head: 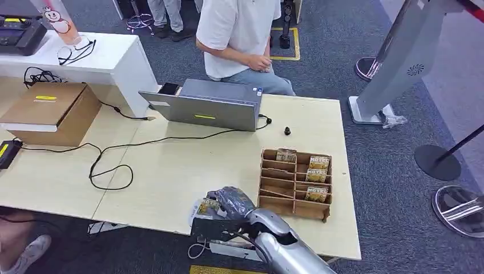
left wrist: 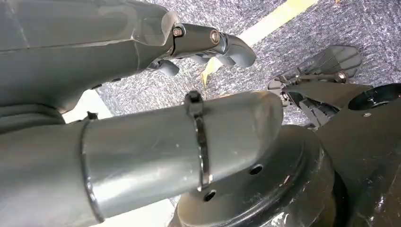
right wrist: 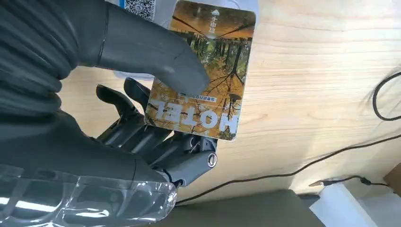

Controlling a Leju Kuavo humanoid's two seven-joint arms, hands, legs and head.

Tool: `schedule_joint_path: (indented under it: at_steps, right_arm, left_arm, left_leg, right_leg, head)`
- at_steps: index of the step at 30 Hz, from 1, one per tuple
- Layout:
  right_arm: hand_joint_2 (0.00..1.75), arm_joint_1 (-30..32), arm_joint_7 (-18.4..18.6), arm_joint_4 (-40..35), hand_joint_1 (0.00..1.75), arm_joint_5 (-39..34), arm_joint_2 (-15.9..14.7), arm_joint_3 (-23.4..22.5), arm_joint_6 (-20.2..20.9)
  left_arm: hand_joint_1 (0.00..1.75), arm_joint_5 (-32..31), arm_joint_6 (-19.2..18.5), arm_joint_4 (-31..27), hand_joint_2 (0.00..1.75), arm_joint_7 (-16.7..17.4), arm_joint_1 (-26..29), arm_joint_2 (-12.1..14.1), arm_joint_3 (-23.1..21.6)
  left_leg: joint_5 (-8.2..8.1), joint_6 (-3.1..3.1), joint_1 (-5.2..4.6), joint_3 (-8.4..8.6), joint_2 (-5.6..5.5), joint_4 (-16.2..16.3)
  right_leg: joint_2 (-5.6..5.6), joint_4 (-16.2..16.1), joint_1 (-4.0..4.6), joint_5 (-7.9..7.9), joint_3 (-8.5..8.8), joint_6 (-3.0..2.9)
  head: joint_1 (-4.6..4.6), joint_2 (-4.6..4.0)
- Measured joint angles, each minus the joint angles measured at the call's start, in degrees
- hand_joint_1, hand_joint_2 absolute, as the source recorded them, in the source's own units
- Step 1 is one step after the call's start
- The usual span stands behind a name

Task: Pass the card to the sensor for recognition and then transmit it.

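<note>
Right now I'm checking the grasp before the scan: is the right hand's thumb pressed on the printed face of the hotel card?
Yes, in the right wrist view the right hand pins the card with its thumb on the printed face and fingers behind it.

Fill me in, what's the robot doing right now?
The right hand holds a hotel card between thumb and fingers, low over the table near its front edge, beside the wooden card rack. The left hand hangs by the robot's body, holding nothing. A person sits behind the laptop.
</note>
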Motion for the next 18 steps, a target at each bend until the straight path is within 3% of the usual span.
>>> schedule_joint_path:
  at_steps: [18]
  right_arm:
    - [1.75, -0.3, 0.7, 0.2, 1.75, 0.8, 0.3, 0.1, 0.1]
  left_arm:
    - [0.0, 0.6, 0.1, 0.0, 0.0, -0.1, 0.2, 0.0, 0.0]
  left_leg:
    - [0.0, 0.0, 0.0, -0.01, 0.0, 0.0]
  right_leg:
    - [0.0, 0.0, 0.0, 0.0, 0.0, 0.0]
  head:
    - [0.0, 0.0]
